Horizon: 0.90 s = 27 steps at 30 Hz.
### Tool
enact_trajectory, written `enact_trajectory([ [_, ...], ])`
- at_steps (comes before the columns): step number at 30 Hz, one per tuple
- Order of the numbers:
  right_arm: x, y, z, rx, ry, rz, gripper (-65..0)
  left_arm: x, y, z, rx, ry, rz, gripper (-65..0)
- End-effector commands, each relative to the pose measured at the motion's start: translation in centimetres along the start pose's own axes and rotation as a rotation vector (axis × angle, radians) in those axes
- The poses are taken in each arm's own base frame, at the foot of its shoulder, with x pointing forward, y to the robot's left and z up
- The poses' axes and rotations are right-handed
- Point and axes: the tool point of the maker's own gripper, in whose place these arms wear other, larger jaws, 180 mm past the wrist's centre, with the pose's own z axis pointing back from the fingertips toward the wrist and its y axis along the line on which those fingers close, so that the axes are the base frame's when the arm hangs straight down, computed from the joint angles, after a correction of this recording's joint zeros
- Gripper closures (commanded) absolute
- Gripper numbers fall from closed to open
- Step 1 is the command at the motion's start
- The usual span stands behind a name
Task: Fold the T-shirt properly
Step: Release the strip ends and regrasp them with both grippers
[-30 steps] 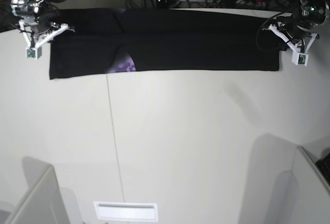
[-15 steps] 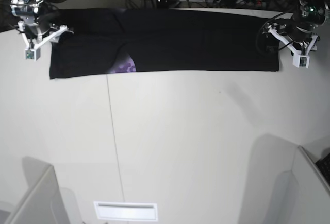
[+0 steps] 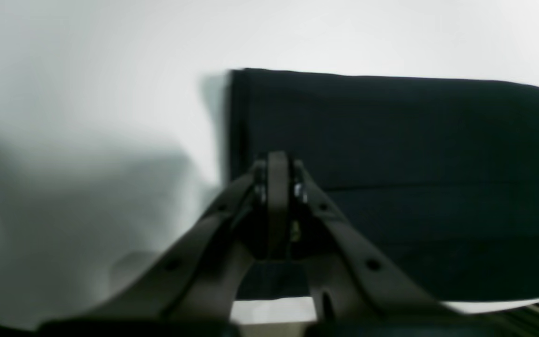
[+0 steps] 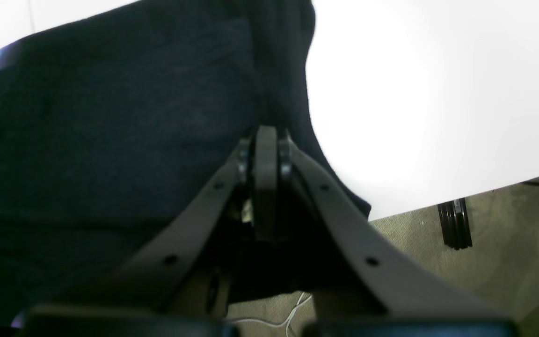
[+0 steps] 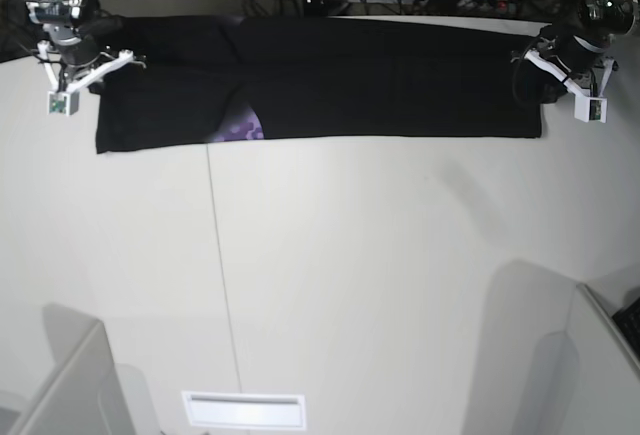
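under both closed fingers [image 3: 276,187], seemingly pinched, the folded t-shirt's [image 5: 330,80] ends

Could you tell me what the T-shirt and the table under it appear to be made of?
T-shirt: seemingly a soft knit, likely cotton; matte black, with a fine weave texture and soft creases in the right wrist view, and a purple print patch peeking out.
Table: a smooth, hard white board, probably laminate; even, faintly glossy, with a thin seam.
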Motion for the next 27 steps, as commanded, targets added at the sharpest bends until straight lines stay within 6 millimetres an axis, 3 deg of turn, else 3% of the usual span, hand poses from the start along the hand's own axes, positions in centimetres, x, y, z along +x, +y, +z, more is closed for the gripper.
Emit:
enact_trajectory([
  [1,0.9,1.1,0.0,0.036,-0.029,0.027,0.0,0.3,-0.1,0.3,0.003,-0.021,-0.003,0.0],
  [6,0.1,3.7,-0.9,0.102,0.002,0.048,0.0,-0.8,-0.7,-1.0,0.030,0.036,-0.051,0.0],
  [12,-3.1,3.4,-4.0,0.111,0.140,-0.005,0.0,-4.3,-0.8,-4.5,0.064,0.187,-0.090,0.0],
  [16,-2.9,1.9,-6.1,0.097,0.172,-0.004,0.0,-5.0,-0.7,-6.3,0.068,0.225,-0.073,0.0],
  [21,-0.4,0.9,-8.8,0.090,0.161,-0.017,0.0,-2.5,-1.0,-8.2,0.057,0.183,-0.044,0.0],
  [27,3.9,0.1,-11.3,0.089,0.120,-0.037,0.0,2.3,-1.1,-10.4,0.057,0.099,0.016,0.0],
])
